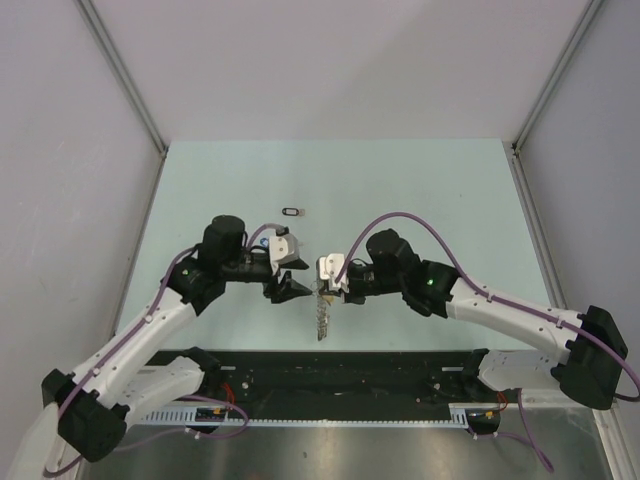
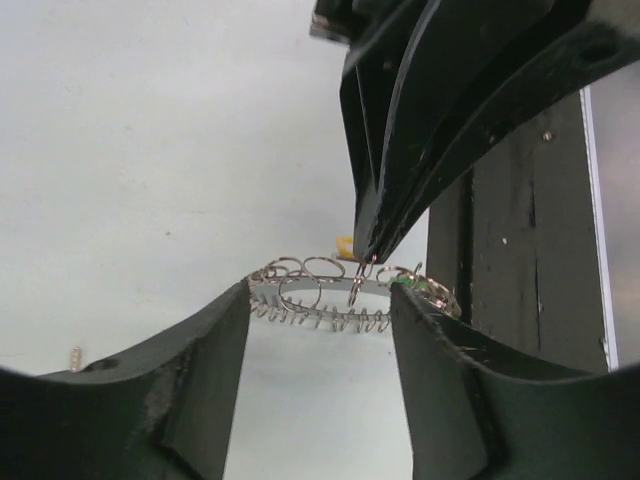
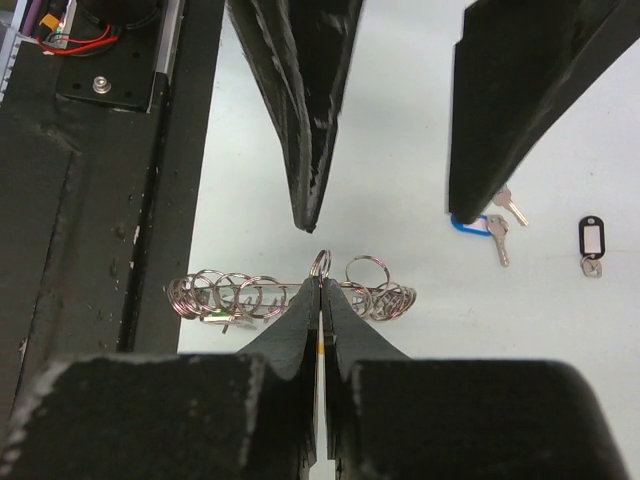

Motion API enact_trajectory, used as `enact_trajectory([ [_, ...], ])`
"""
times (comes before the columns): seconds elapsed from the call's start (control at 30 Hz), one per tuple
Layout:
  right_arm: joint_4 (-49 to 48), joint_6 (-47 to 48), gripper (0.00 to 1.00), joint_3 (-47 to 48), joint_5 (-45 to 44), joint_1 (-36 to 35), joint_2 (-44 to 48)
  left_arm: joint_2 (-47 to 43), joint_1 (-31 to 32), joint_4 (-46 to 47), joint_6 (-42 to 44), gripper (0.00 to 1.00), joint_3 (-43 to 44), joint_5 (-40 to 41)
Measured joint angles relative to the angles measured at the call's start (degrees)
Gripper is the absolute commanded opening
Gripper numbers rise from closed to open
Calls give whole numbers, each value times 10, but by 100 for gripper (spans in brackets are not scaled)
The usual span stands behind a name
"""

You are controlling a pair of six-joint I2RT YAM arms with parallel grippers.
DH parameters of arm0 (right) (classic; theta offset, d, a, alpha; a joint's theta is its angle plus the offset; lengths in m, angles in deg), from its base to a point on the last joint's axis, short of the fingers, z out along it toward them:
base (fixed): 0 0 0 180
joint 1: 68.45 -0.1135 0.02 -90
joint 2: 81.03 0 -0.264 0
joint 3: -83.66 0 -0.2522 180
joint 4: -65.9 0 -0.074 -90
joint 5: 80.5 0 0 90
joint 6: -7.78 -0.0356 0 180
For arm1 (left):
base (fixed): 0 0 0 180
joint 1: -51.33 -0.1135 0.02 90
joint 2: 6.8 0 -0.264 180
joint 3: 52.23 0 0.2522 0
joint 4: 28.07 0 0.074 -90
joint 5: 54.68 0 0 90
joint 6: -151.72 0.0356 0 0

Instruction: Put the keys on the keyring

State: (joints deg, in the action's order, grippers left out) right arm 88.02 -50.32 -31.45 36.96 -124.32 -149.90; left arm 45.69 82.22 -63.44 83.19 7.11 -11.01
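Over the near middle of the tabletop (image 1: 420, 190), the right pincer (image 3: 320, 284) is clenched on one small loop of the keyring (image 3: 250, 295), and the rest of the ring hangs from that grip. The left pincer (image 3: 388, 212) sits just beside it, spread wide and grasping nothing. A blue-tagged key (image 3: 478, 226) and a black-tagged key (image 3: 592, 238) lie loose further out. The green and yellow bits on the ring might be tags already threaded, but it's too blurry to say. I'd hold the right dead steady and send the left for the blue one. Pinch it by the tag so the key's hole is free.
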Motion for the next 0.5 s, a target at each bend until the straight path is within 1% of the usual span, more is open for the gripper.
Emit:
enact_trajectory([
  [0.1, 1, 1, 0, 1, 0, -3, 0, 29, 2, -38, 37, 55, 6, -9],
  [0.13, 2, 1, 0, 1, 0, -3, 0, 38, 3, -48, 47, 51, 8, -9],
  [0.2, 3, 2, 0, 1, 0, -5, 0, 53, 7, -61, 57, 49, 10, -9],
  [0.4, 5, 3, 0, 1, 0, -9, 0, 78, 26, -79, 75, 41, 22, -9],
  [0.43, 5, 3, 0, 1, 0, -9, 0, 80, 28, -79, 75, 38, 24, -10],
  [0.5, 7, 3, 0, 1, 0, -10, 0, 83, 31, -80, 76, 35, 29, -16],
])
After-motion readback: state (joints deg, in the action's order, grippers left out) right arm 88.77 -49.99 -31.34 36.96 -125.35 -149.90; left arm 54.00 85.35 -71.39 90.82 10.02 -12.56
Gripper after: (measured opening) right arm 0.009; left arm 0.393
